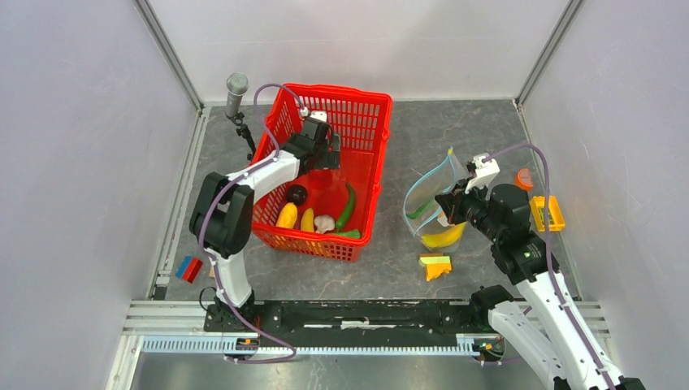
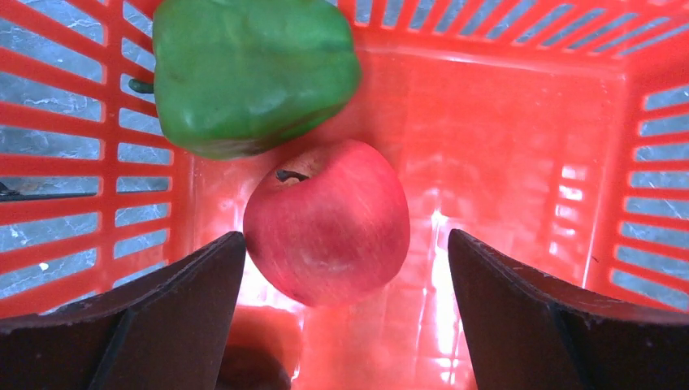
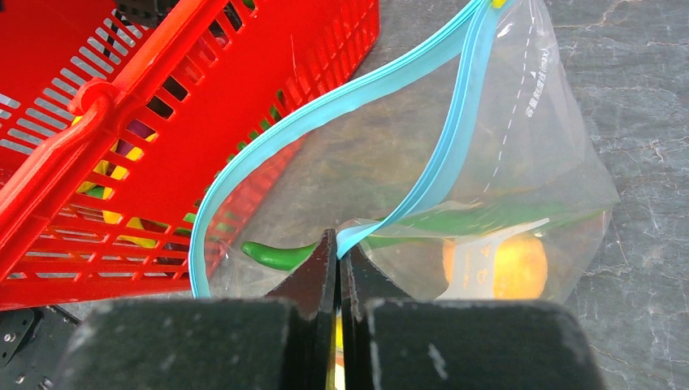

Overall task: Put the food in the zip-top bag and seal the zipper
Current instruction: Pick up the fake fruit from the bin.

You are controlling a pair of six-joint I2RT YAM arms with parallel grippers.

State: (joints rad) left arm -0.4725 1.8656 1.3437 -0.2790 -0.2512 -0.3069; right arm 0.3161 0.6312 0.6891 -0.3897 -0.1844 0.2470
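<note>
Status: left gripper [image 2: 345, 237] was down inside the basket [image 1: 370, 122], at its far end. Its fingers [image 2: 162, 325] were spread as wide as they go and held nothing. The apple [image 2: 327, 221] sat on the basket floor between them, closer to the left finger in the wrist view; contact there unclear. The bell pepper [image 2: 252, 73] lay just beyond the apple, against the lattice wall.

The right gripper [image 3: 337, 244] was clamped tight on the zipper [image 3: 349, 97], pinching the blue strip at the near edge of the mouth. The bag [image 1: 431, 195] stood on the table [image 1: 455, 122] just right of the basket. Its mouth gaped in a wide loop, unsealed.

Inside the bag, a chili [image 3: 276, 254] lay low near the pinch. A yellow fruit [image 3: 496, 268] sat at the bottom, right of it.

At the near end of the basket, left to right along the near wall: two yellow pieces [image 1: 286, 215], then the garlic [image 1: 324, 223]. The eggplant [image 1: 296, 193] was just beyond the yellow pieces. A long green pod [image 1: 349, 205] lay right of the garlic, running near to far.

The block stack [image 1: 436, 266] sat on the table just near of the bag. The crate [image 1: 547, 213] was right of the right arm, close to the right wall.
</note>
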